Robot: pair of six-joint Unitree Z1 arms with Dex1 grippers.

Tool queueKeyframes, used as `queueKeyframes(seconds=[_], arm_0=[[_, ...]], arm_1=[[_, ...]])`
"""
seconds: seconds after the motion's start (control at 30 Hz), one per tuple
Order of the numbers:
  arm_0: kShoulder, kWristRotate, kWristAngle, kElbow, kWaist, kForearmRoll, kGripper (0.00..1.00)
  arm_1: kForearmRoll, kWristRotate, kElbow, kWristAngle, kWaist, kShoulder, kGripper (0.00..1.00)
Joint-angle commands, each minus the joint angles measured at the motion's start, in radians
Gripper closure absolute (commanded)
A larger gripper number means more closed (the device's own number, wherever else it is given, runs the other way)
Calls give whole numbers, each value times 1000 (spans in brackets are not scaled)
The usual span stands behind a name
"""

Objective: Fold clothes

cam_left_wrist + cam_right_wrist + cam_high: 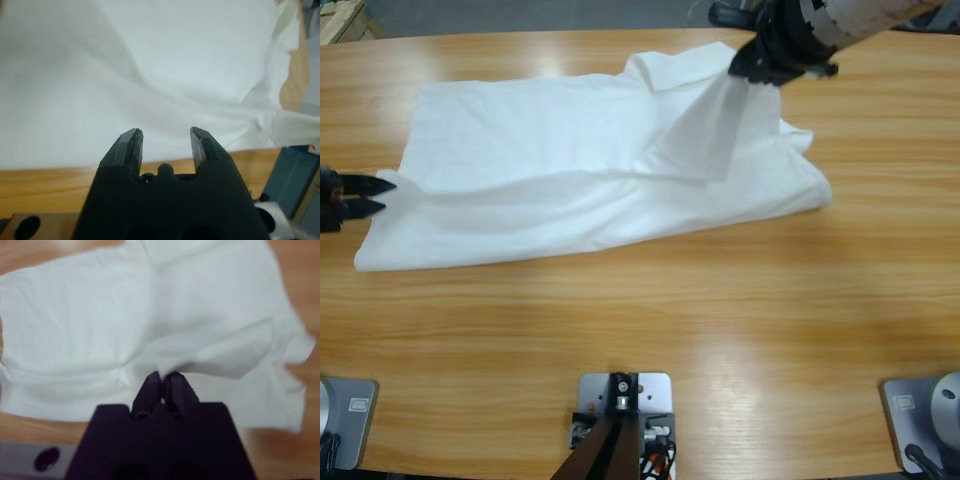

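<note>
While the shirt (570,190) lies spread across the tabletop (720,330), one flap is lifted.
Right claw (748,70), at one o'clock, is pinched tight on a raised fold, likely to carry it over; left claw (375,195), at nine o'clock, gapes empty beside the hem. No print is readable.

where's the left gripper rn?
High view: the left gripper sits at the picture's left edge, jaws apart, right at the shirt's left edge. The right gripper holds up a flap at the far end.
</note>
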Motion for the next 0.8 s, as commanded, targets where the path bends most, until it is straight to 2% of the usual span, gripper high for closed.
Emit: queueKeyframes(seconds=[0.03, 0.3, 0.5, 0.53, 0.57, 0.6, 0.63, 0.67, 0.73, 0.8], arm_0=[[-14, 14, -37, 63, -19, 8, 612], [-56, 11, -50, 87, -21, 8, 607], [-60, 11, -64, 90, -21, 8, 605], [-60, 11, -70, 91, -21, 8, 603], [-64, 12, -74, 91, -21, 8, 602], [-69, 12, -76, 92, -21, 8, 602], [-76, 11, -79, 93, -21, 8, 602], [-83, 12, -84, 93, -22, 8, 602], [-93, 12, -90, 92, -21, 8, 603], [-97, 12, -104, 87, -22, 8, 604]], arm_1=[[82, 239, -15, 72, 58, 81, 1000], [207, 297, -15, 61, 75, 124, 1000], [284, 315, -13, 10, 122, 135, 1000], [284, 308, -11, -7, 123, 133, 940], [283, 287, -8, -30, 123, 132, 453], [284, 248, -11, -70, 122, 133, 169], [289, 197, -15, -131, 123, 125, 69], [296, 146, -17, -201, 123, 108, 15], [298, 29, -25, -302, 123, 58, 0], [311, -77, -35, -306, 122, 24, 0]])
